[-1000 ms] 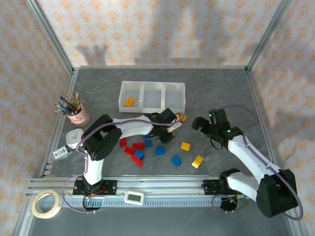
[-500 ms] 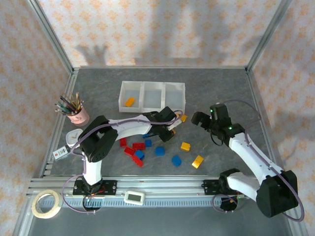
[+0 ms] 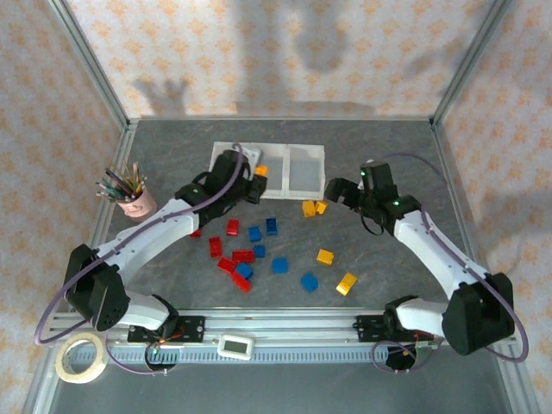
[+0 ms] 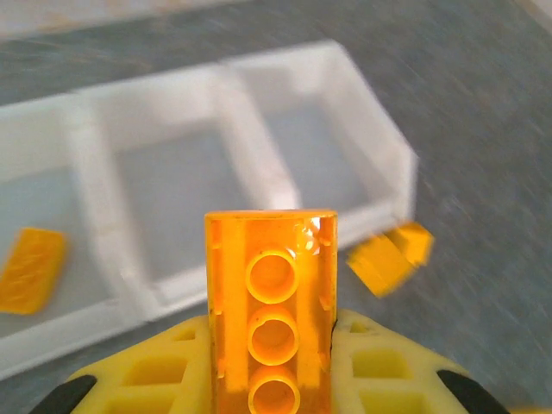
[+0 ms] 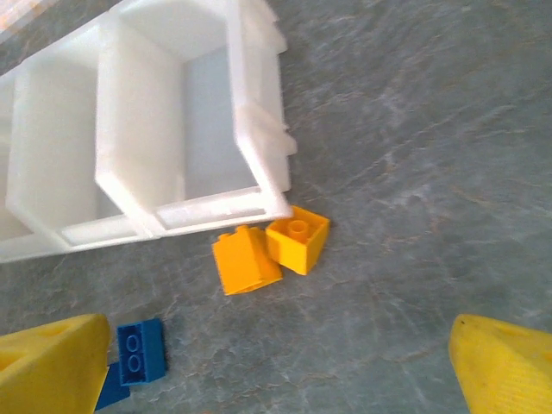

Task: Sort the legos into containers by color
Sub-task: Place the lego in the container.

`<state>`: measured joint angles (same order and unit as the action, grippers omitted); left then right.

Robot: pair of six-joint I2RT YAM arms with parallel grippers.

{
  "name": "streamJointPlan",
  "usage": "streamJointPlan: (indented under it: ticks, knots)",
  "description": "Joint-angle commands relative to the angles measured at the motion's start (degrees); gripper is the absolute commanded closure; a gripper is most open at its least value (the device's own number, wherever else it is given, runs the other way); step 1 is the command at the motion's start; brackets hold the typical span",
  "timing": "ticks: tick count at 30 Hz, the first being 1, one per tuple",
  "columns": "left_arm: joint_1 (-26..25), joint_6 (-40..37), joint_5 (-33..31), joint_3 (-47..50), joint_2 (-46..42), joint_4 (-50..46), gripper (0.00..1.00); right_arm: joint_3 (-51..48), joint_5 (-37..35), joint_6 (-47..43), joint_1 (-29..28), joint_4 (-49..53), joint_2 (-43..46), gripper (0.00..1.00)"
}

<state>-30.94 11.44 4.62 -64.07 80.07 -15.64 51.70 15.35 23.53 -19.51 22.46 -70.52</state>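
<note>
the orange lego (image 4: 270,319) is up off the table, clamped between the yellow pads (image 4: 379,379) of the left gripper (image 3: 256,178). the jaws are pressed tight on its long sides, its hollow underside with a row of round tubes faces the wrist camera, and its long axis points out from the claw toward the containers (image 3: 307,166). here's what matters: from above, the brick hangs over the tray's near edge about where the left bin meets the middle one, and in the wrist view it sits square in front of the middle bin (image 4: 177,185). the compartment that already has a yellow brick (image 4: 30,269) lying flat in it is the left bin (image 4: 34,207), off to the claw's left. so by my reckoning the drop calls for a short slide left and a touch forward before the jaws part, or this one lands in the wrong compartment. over on the other side the right gripper (image 3: 333,191) hovers just off the tray's right end, jaws spread wide, nothing in them. a pair of orange bricks (image 5: 272,246) lies on the table, touching each other, just beside the right bin's near corner, and that arm is the nearer one for those. the other red, blue and yellow pieces (image 3: 243,256) lie scattered between the arms.
</note>
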Motion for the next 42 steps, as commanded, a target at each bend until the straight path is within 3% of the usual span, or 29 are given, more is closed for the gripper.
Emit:
streamJointPlan:
  ticks: [1,7,14,18,23,31,36,42]
  knots:
    - [4.4,7.6,-6.1,-0.9,1.6,-0.4,0.85,2.5,0.0,-0.4,-3.4,-3.7,-3.0,0.00]
    - [11.5,13.2,-5.2,-7.6,12.1,-1.2,0.89,4.3,-0.2,0.8,-7.7,-8.7,-8.6,0.00]
    - [13.4,14.4,-10.8,-18.1,25.8,-2.6,0.88,6.3,-1.5,0.8,-8.8,-9.8,-12.3,0.00]
    - [14.5,14.7,-12.9,-22.7,32.1,-4.2,0.85,6.3,-1.9,0.3,-8.8,-9.6,-12.8,0.00]
    - [14.8,13.4,-11.1,-24.7,35.3,-3.1,0.71,6.6,-2.3,-0.4,-8.8,-9.3,-13.2,0.00]
    - [14.9,12.4,-11.1,-25.8,34.1,-4.6,0.46,8.1,-3.1,-1.4,-8.8,-8.3,-13.2,0.00]
    - [14.7,12.3,-11.4,-25.0,30.7,-6.2,0.41,8.0,-5.0,-2.1,-8.7,-6.9,-12.0,0.00]
    - [11.9,13.4,-6.7,-18.0,21.5,-4.9,0.36,5.2,-5.6,-0.4,-6.9,-5.2,-8.4,0.00]
